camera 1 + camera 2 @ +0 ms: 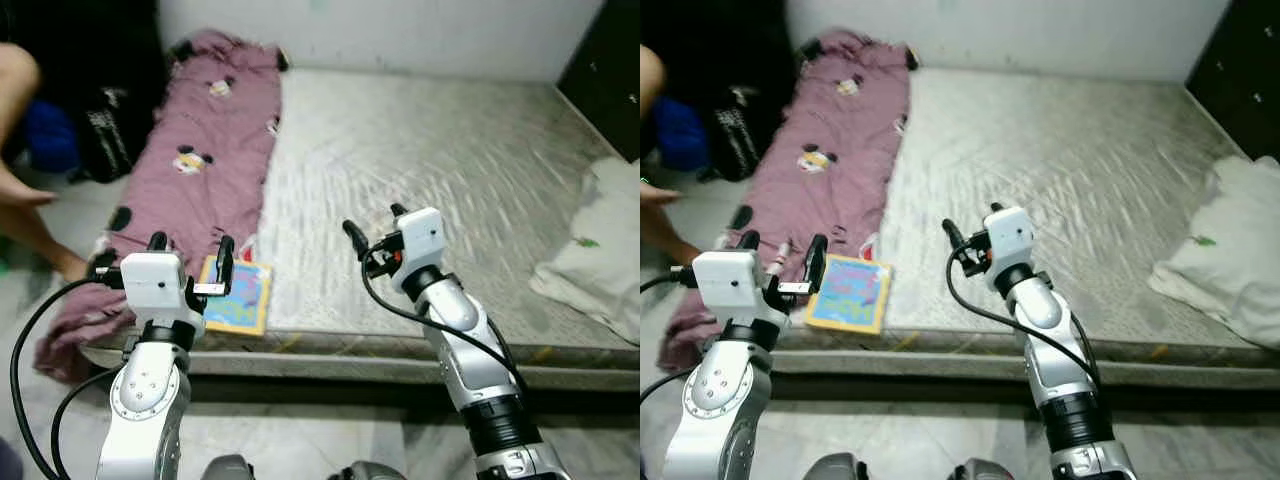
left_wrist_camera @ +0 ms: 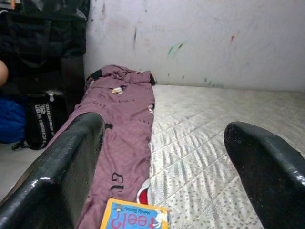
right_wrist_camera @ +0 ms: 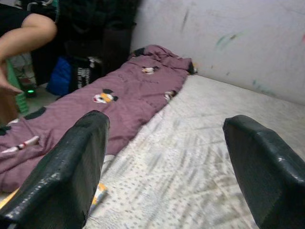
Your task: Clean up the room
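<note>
A grey quilted mattress lies on a low bed base in front of me. Along its left side stretches a mauve blanket with cartoon mouse prints. A colourful picture book lies flat at the mattress's front left corner, beside the blanket's near end. My left gripper is open and hovers just left of and above the book, holding nothing. My right gripper is open over the front middle of the mattress, also holding nothing. In the left wrist view the book sits low between the fingers.
A crumpled white pillow or cloth rests on the mattress's right edge. A dark cabinet stands at the back right. To the left are a black bag, something blue and a person's bare leg on the floor.
</note>
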`<state>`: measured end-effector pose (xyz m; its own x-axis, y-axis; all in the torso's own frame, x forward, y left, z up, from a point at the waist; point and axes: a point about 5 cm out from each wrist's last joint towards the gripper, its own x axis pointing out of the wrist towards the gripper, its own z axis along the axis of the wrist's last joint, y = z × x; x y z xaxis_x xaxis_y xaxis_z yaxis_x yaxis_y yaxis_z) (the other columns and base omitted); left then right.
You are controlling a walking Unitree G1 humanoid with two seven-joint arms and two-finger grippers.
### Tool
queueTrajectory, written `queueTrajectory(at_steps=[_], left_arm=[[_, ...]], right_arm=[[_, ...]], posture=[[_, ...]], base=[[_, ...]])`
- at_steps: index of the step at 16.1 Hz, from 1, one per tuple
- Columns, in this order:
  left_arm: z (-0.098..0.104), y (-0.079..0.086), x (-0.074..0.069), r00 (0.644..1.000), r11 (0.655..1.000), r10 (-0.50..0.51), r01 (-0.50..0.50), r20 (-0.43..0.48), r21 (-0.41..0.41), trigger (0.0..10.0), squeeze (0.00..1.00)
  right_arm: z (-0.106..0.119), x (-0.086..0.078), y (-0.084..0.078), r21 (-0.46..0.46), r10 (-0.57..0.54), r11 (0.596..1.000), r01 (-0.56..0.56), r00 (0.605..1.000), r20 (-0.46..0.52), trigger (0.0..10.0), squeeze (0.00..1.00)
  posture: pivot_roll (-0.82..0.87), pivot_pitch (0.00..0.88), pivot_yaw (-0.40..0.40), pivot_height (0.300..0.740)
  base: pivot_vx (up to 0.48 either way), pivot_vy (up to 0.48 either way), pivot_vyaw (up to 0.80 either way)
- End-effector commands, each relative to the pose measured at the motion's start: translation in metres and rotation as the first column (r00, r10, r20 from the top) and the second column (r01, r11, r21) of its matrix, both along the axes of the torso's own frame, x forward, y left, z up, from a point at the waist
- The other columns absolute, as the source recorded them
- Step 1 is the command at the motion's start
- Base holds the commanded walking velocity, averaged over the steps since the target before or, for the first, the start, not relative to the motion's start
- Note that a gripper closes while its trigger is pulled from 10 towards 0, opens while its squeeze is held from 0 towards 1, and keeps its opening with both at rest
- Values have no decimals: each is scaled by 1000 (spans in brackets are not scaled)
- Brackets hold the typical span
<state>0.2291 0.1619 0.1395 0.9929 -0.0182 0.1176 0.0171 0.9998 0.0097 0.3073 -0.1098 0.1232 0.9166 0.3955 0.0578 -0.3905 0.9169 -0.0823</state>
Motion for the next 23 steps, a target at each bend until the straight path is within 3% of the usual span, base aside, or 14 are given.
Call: queueTrajectory(at_steps=[1,12,18,23], left_arm=[[4,2,0,1000,1000,-3,3,20,1,10000,0],[3,2,0,1000,1000,-7,7,13,-3,10000,0],[-2,7,2,998,998,57,-56,-23,8,10000,0],[0,1,7,1000,1000,27,-27,-13,-6,10000,0]], right_arm=[[3,1,2,-1,2,1000,-2,1000,12,10000,0],[3,1,2,-5,-2,1000,2,1000,18,10000,0],[0,3,1,13,-20,1000,20,1000,6,10000,0],[-3,12,1,-4,-79,997,79,997,-27,10000,0]], posture=[[97,42,-71,740],[98,44,-72,740],[104,33,-68,740],[108,24,-66,740]], base=[[270,0,0],[316,0,0],[0,0,0],[0,-208,0]])
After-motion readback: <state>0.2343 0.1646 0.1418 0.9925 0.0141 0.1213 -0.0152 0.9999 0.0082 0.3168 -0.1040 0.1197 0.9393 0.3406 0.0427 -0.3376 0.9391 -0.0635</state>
